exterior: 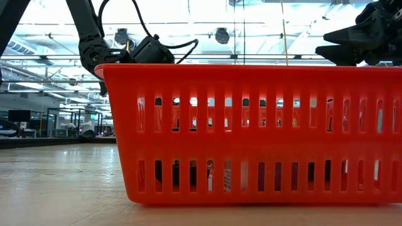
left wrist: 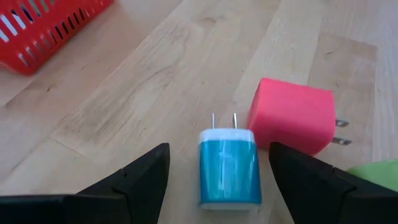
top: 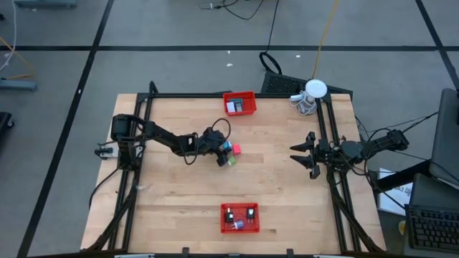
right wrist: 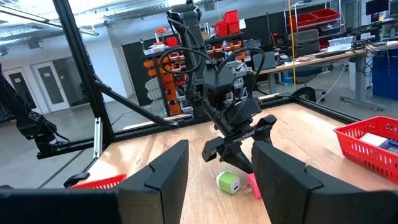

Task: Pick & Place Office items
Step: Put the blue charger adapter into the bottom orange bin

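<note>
A red basket (exterior: 251,135) fills the low view, standing on the desk (exterior: 56,188) right before the lens. From above it sits at the desk's near edge (top: 239,218) with several small items inside. The office items not yet placed lie near the middle of the desk: a teal charger (left wrist: 228,168) with its prongs pointing away from the left claw, a pink charger (left wrist: 291,116) just beside it, and a green charger (right wrist: 227,182) next to those. The left claw (left wrist: 219,171) hovers low over them, its fingers spread wide with the teal charger between the tips and touching neither. In the high view the left claw (top: 221,152) shows at the cluster's edge beside the pink charger (top: 236,150). A second red basket (top: 239,103) stands at the far edge, holding a white item. The right claw (top: 301,153) waits near the desk's right side, its fingers partly open and holding nothing.
</note>
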